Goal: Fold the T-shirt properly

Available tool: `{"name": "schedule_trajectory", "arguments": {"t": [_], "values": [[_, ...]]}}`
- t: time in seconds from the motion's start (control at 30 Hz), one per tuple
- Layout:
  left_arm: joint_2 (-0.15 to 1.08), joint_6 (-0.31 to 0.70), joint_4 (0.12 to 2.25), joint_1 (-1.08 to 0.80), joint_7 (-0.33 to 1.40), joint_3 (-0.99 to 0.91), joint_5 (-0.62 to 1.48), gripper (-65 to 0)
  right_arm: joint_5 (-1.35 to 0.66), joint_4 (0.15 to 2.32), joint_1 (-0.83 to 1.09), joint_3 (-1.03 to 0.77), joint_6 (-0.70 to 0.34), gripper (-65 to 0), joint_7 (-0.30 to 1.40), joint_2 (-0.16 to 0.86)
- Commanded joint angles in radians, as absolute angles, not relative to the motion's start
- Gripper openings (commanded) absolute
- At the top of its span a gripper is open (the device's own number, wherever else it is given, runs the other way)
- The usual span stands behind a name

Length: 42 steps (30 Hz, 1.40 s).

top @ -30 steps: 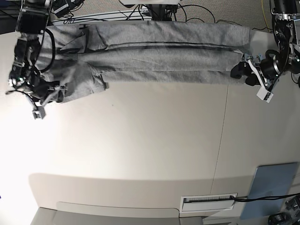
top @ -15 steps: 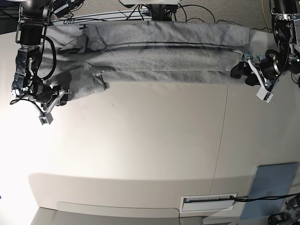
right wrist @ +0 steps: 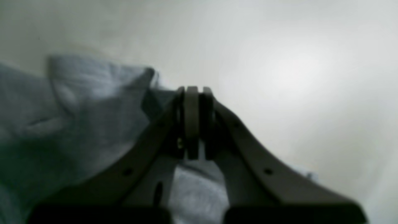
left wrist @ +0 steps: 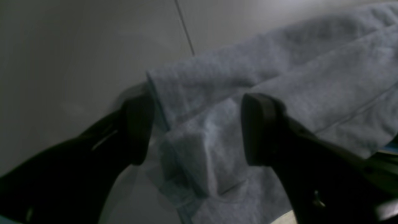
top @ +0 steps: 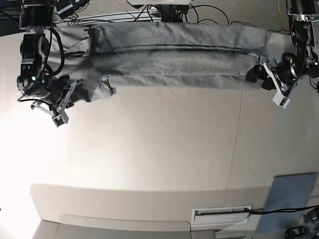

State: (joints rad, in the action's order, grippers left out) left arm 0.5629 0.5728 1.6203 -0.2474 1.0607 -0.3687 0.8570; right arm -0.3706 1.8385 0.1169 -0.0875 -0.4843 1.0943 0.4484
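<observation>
The heather-grey T-shirt [top: 174, 59] lies stretched in a long folded band along the table's far edge. My right gripper [top: 69, 97], at the left of the base view, is shut on the sleeve end; the right wrist view shows its jaws [right wrist: 192, 121] pressed together with grey cloth [right wrist: 77, 124] beside and under them. My left gripper [top: 256, 74] is at the shirt's right end. In the left wrist view it [left wrist: 199, 130] is open, with a folded corner of the cloth [left wrist: 279, 77] lying between its black fingers [left wrist: 261, 130]. No lettering shows.
The white table [top: 149, 149] has a seam line [top: 234, 149] running front to back. A flat blue-grey pad [top: 289, 199] lies at the front right, beside a white slotted strip [top: 222, 214]. Cables [top: 209, 12] lie behind the shirt.
My right gripper has moved to the right and a little away, carrying the sleeve end inward over the shirt. The left arm has barely moved.
</observation>
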Motion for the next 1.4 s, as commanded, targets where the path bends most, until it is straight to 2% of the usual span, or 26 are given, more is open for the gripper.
{"name": "schedule_trajectory", "arguments": {"t": [0.0,0.2,0.47,1.13,1.3,1.37], "values": [[0.578,0.573,1.634,-0.239,1.047,-0.378,0.874,-20.8,-0.368,1.900,0.151,-0.093,-0.485,-65.0,1.088,0.462],[0.579,0.574,1.634,-0.241,1.046,-0.378,0.875,-20.8,-0.340,2.167,0.390,-0.093,-0.451,-65.0,1.089,0.462],[0.579,0.574,1.634,-0.241,1.046,-0.378,0.875,-20.8,-0.367,2.284,0.604,-0.093,-0.429,-65.0,1.087,0.456],[0.579,0.574,1.634,-0.241,1.047,-0.378,0.875,-20.8,-0.437,2.284,0.635,-0.092,-0.442,-65.0,1.073,0.457],[0.579,0.574,1.634,-0.241,1.055,-0.378,0.875,-20.8,-0.437,2.284,0.635,-0.093,-0.602,-65.0,1.073,0.458],[0.580,0.574,1.634,-0.241,1.055,-0.378,0.875,-20.8,-0.437,2.284,0.635,-0.093,-0.629,-65.0,1.073,0.458]]}}
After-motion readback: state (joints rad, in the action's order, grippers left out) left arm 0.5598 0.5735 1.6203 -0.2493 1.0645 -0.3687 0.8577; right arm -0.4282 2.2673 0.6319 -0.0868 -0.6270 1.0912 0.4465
